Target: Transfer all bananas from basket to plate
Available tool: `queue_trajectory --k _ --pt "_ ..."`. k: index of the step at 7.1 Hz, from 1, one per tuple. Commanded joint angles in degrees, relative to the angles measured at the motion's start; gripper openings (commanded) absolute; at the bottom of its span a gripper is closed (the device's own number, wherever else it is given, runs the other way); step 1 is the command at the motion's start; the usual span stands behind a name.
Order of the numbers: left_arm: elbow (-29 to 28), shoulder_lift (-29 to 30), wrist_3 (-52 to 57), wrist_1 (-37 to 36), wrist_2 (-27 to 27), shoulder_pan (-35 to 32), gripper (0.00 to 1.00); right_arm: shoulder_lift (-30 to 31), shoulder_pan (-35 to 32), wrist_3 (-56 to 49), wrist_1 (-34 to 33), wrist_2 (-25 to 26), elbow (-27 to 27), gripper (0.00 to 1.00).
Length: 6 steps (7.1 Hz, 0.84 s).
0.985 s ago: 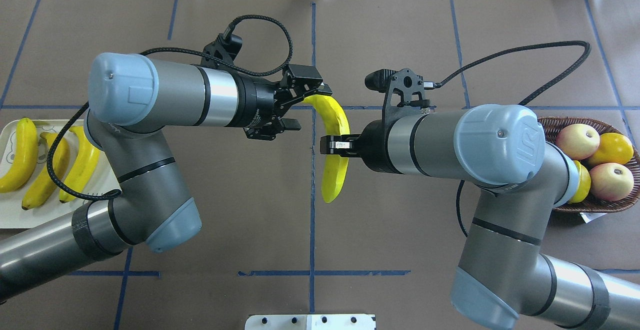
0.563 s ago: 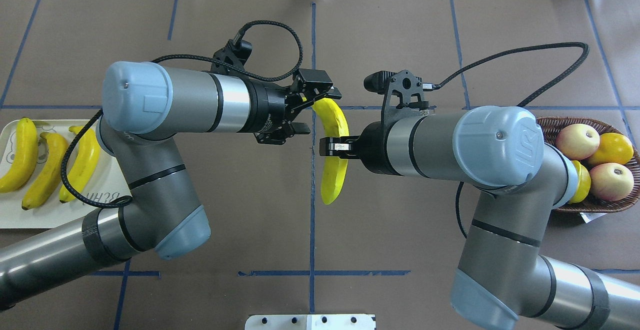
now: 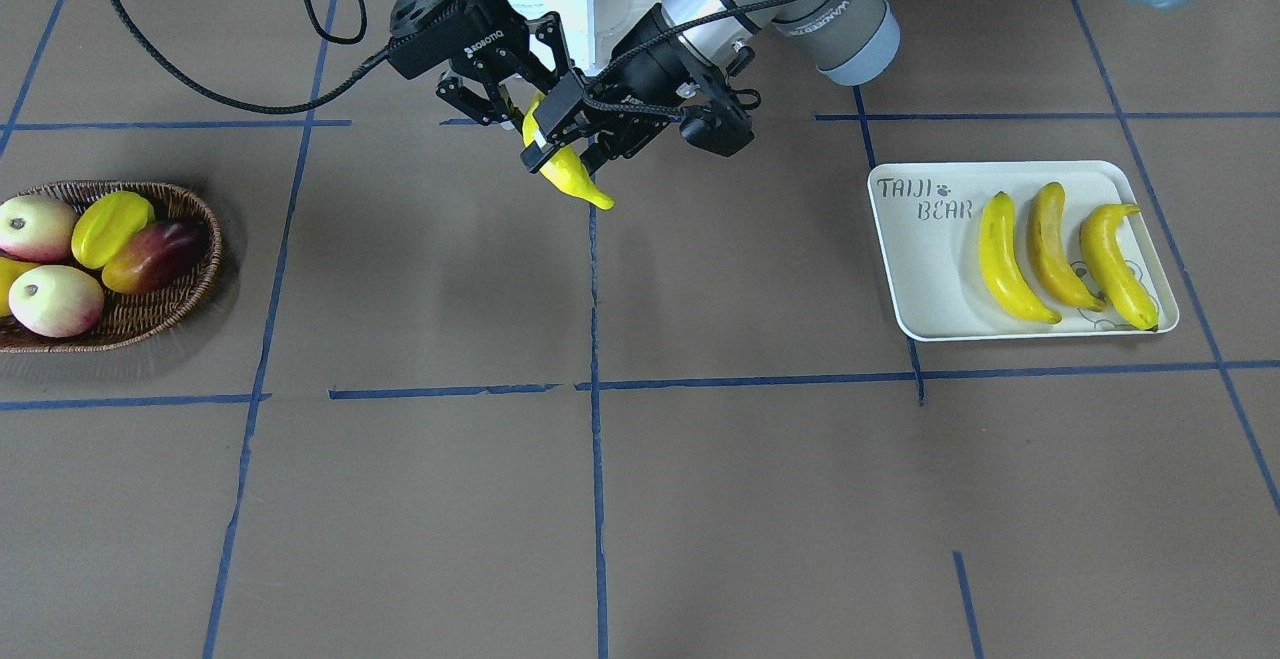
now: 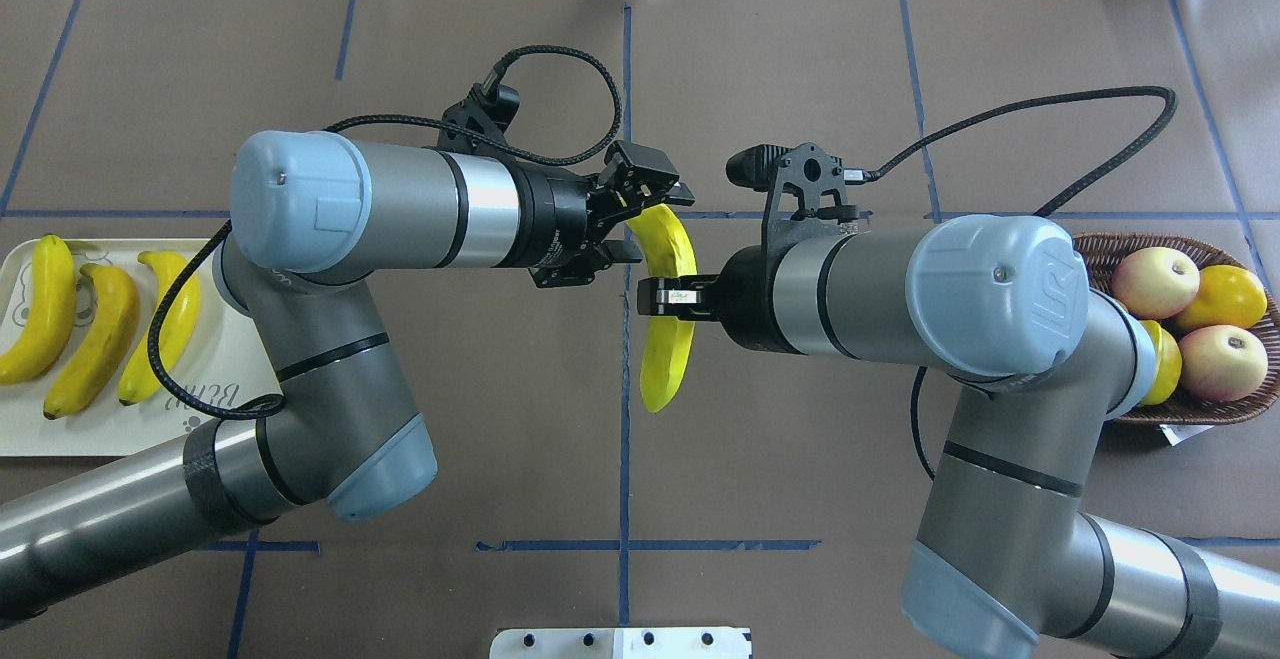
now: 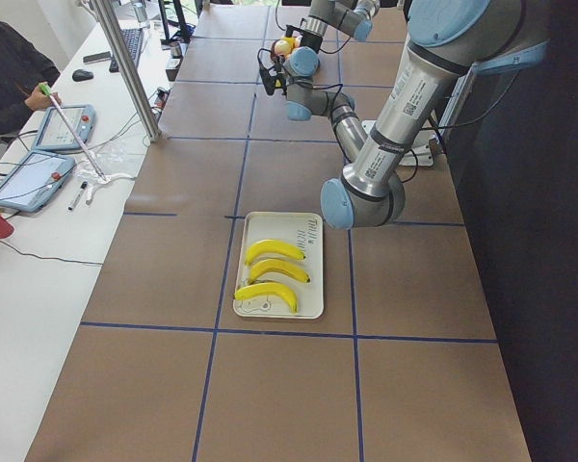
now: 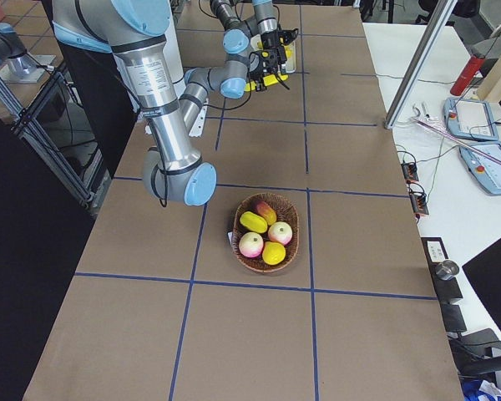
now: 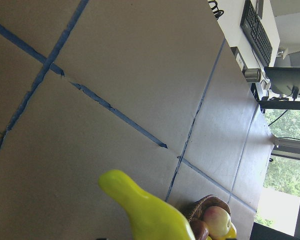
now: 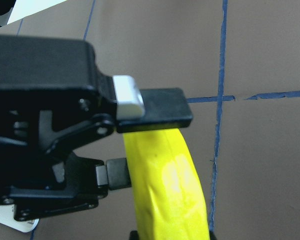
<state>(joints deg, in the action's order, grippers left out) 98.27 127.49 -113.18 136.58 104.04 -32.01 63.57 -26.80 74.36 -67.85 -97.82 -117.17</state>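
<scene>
My right gripper [image 4: 668, 299] is shut on the middle of a yellow banana [image 4: 668, 359] and holds it above the table's middle. My left gripper [image 4: 655, 227] is open, its fingers [image 8: 160, 107] straddling the banana's far end [image 8: 165, 185]. The front view shows the banana [image 3: 570, 177] between both grippers. Its tip shows in the left wrist view [image 7: 145, 210]. Three bananas [image 4: 95, 339] lie side by side on the cream plate [image 4: 60, 429], also seen in the front view [image 3: 930, 279]. The wicker basket [image 4: 1180, 411] holds no banana that I can see.
The basket [image 3: 150, 324] at the table's right end holds apples [image 4: 1155, 281], a yellow-green fruit [image 3: 110, 224] and a mango [image 3: 160, 251]. A white mount [image 4: 620, 642] sits at the near edge. Blue tape lines cross the brown table.
My left arm has moved right, bringing its open fingers around the banana's far end. The right arm and the banana have stayed put.
</scene>
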Motion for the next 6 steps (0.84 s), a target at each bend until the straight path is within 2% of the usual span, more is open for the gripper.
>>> queue_trajectory --k 1,2,3,4,6 --pt "-0.01 -0.05 -0.38 -0.08 0.02 0.01 0.06 0.41 0.17 0.0 0.0 0.0 -0.77 0.02" --pt "-0.01 -0.14 -0.29 0.0 0.02 -0.07 0.0 0.33 0.08 0.0 -0.09 -0.09 -1.04 0.17" --pt "-0.1 -0.14 -0.29 0.0 0.02 -0.16 0.0 0.33 0.08 0.0 -0.09 -0.09 -1.3 0.73" --pt "-0.1 -0.14 -0.29 -0.08 0.02 -0.25 0.0 0.33 0.17 0.0 -0.18 0.09 -1.39 1.0" --pt "-0.1 -0.23 -0.29 0.0 0.02 -0.25 0.0 0.68 0.08 0.0 -0.09 0.0 -1.83 1.0"
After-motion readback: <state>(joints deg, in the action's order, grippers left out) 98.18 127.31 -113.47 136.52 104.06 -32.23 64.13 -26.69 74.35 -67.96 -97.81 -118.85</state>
